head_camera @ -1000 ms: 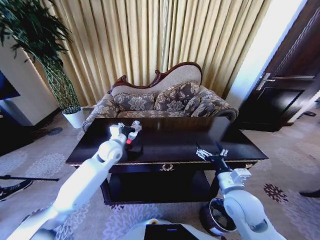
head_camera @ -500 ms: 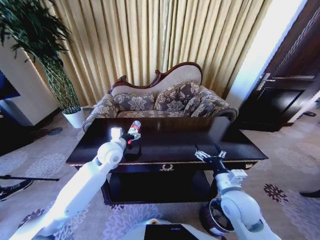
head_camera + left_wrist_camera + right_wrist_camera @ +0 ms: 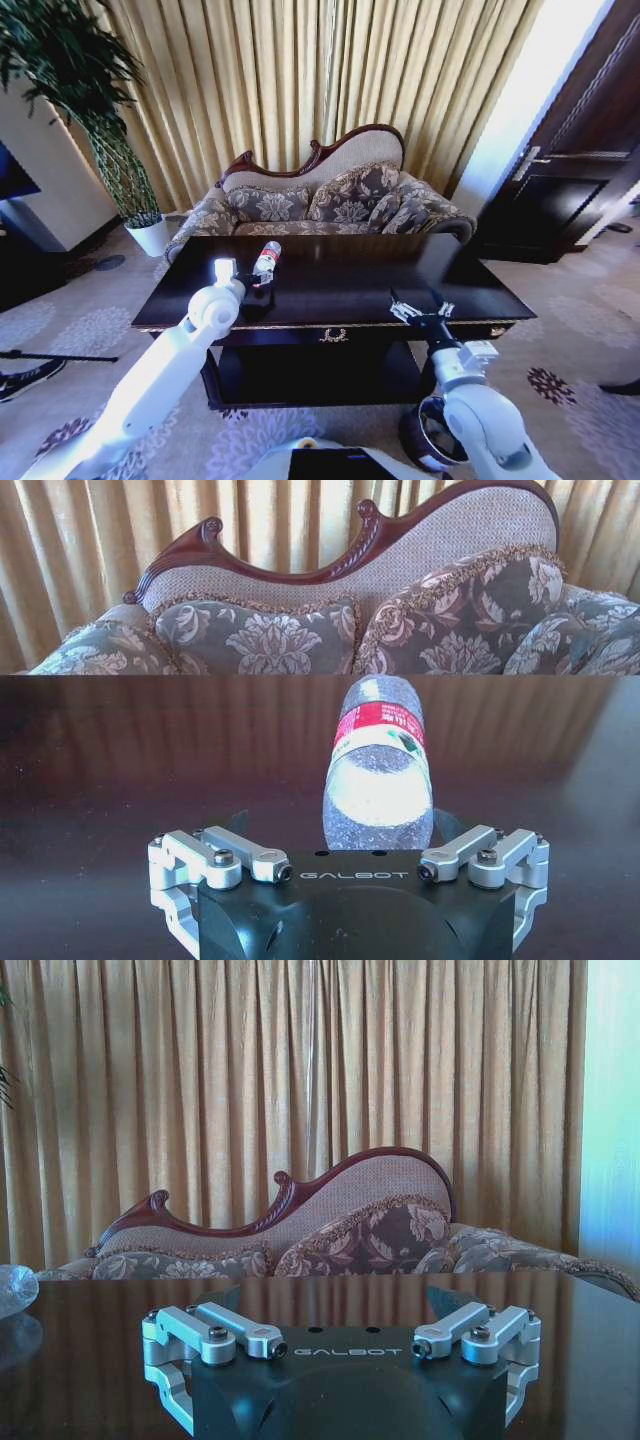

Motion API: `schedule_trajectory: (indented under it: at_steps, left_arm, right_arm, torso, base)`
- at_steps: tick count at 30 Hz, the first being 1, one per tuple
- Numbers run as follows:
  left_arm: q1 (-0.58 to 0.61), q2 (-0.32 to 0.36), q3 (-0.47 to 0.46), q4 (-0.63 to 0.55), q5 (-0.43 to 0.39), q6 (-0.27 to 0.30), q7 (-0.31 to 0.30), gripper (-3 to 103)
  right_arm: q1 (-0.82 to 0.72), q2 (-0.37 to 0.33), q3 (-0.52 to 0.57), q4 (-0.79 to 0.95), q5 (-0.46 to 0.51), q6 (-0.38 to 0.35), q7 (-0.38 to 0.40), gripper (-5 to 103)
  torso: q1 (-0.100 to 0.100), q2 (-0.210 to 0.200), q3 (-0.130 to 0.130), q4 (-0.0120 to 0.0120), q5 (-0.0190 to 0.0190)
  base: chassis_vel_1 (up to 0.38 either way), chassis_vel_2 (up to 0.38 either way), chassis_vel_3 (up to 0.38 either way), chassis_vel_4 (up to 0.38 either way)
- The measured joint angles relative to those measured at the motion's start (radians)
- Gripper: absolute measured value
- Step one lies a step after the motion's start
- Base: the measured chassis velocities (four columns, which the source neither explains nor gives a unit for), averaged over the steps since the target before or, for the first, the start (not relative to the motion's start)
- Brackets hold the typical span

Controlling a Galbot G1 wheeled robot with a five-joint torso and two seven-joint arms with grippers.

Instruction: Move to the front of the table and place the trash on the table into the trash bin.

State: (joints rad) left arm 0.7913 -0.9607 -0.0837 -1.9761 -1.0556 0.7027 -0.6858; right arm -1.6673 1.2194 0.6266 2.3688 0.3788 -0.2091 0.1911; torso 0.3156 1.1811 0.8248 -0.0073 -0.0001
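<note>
While I watch the head view, my left gripper (image 3: pixel 252 283) sits left of centre over the large dark glossy wooden table (image 3: pixel 350 290), and the small clear plastic bottle with red label (image 3: pixel 265 262) lies just beyond it; I cannot tell there whether they touch. My right gripper (image 3: pixel 420 305) hovers spread at the table's front edge, lower right. Beneath it stands the round dark trash bin (image 3: pixel 432 432).

From the left wrist, the bottle (image 3: pixel 380 770) lies cap-first between my parted, unclenched fingers (image 3: pixel 235 855).

From the right wrist, fingers (image 3: pixel 215 1325) are splayed, holding nothing above the mirror-smooth tabletop (image 3: pixel 100 1360).
</note>
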Motion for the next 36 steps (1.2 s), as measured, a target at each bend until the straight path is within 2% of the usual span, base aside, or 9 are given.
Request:
schedule_trajectory:
  at_steps: [10,11,14,18,20,23,29,31,36]
  left_arm:
    - [-0.003,0.009,0.002,0.026,0.036,-0.034,0.040,102]
    - [-0.004,0.009,0.003,0.033,0.037,-0.037,0.046,93]
    - [-0.004,0.009,0.003,0.038,0.038,-0.041,0.055,88]
    - [-0.008,0.011,0.004,0.044,0.038,-0.047,0.069,66]
    - [-0.009,0.012,0.004,0.045,0.038,-0.048,0.071,66]
    - [-0.011,0.014,0.003,0.049,0.038,-0.051,0.079,49]
    - [-0.008,0.016,0.001,0.055,0.043,-0.061,0.096,37]
    - [-0.005,0.018,0.001,0.061,0.067,-0.073,0.118,34]
    - [-0.004,0.019,0.010,0.092,0.250,-0.168,0.217,28]
  right_arm:
    - [-0.018,-0.003,0.009,0.018,0.003,0.005,0.002,100]
    - [-0.020,-0.001,0.010,0.020,0.003,0.007,0.002,100]
    - [-0.021,0.003,0.010,0.021,0.003,0.010,0.002,100]
    - [-0.022,0.008,0.011,0.017,0.000,0.020,0.003,100]
    - [-0.022,0.008,0.011,0.017,0.000,0.020,0.003,100]
    - [-0.022,0.009,0.013,0.016,0.000,0.020,0.003,100]
    - [-0.022,0.014,0.011,0.010,-0.001,0.020,0.003,100]
    - [-0.021,0.013,0.009,0.008,-0.002,0.020,0.003,100]
    - [-0.013,-0.007,0.000,0.007,0.014,0.020,0.003,100]
  torso:
    - [0.000,0.000,0.000,-0.0001,0.0000]
    - [0.000,0.000,0.000,-0.0001,0.0000]
    - [0.000,0.000,0.000,-0.0001,0.0000]
    - [0.000,0.000,0.000,-0.0001,0.0001]
    - [0.000,0.000,0.000,-0.0001,0.0001]
    - [0.000,0.000,0.000,-0.0001,0.0001]
    - [0.000,0.000,0.000,-0.0001,0.0001]
    - [0.000,0.000,0.000,-0.0001,0.0001]
    - [0.000,0.000,0.000,-0.0001,0.0000]
  base:
    - [0.000,0.000,0.000,0.000]
    - [0.000,0.000,0.000,0.000]
    - [0.000,0.000,0.000,0.000]
    - [0.000,0.000,0.000,0.000]
    - [0.000,0.000,0.000,0.000]
    - [0.000,0.000,0.000,0.000]
    - [0.000,0.000,0.000,0.000]
    - [0.000,0.000,0.000,0.000]
    - [0.000,0.000,0.000,0.000]
